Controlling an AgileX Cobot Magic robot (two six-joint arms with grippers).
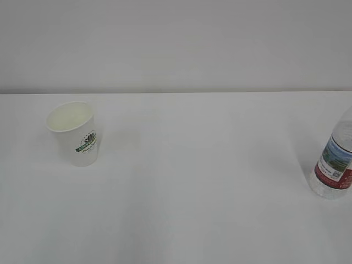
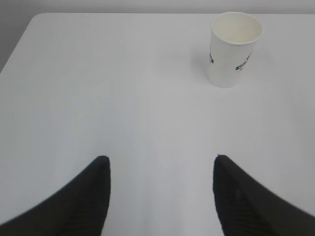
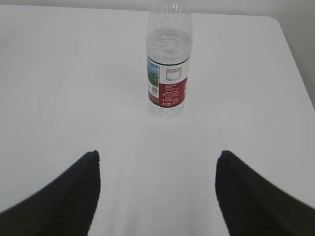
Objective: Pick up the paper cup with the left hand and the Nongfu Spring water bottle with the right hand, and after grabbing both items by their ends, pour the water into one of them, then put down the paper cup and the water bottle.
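Observation:
The white paper cup [image 1: 76, 133] with a green logo stands upright on the left of the table; the left wrist view has the paper cup [image 2: 232, 49] far ahead and right of centre. My left gripper [image 2: 160, 160] is open, with only bare table between its black fingers. The Nongfu Spring water bottle [image 1: 334, 162] stands upright at the right edge of the exterior view, its top cut off. In the right wrist view the bottle [image 3: 168, 69] holds clear water [image 3: 169, 42] above its red label. My right gripper [image 3: 158, 155] is open, well short of it. Neither arm shows in the exterior view.
The white table [image 1: 198, 181] runs to a pale wall behind. Its rounded far left corner [image 2: 37, 19] shows in the left wrist view and its far right corner [image 3: 275, 22] in the right wrist view.

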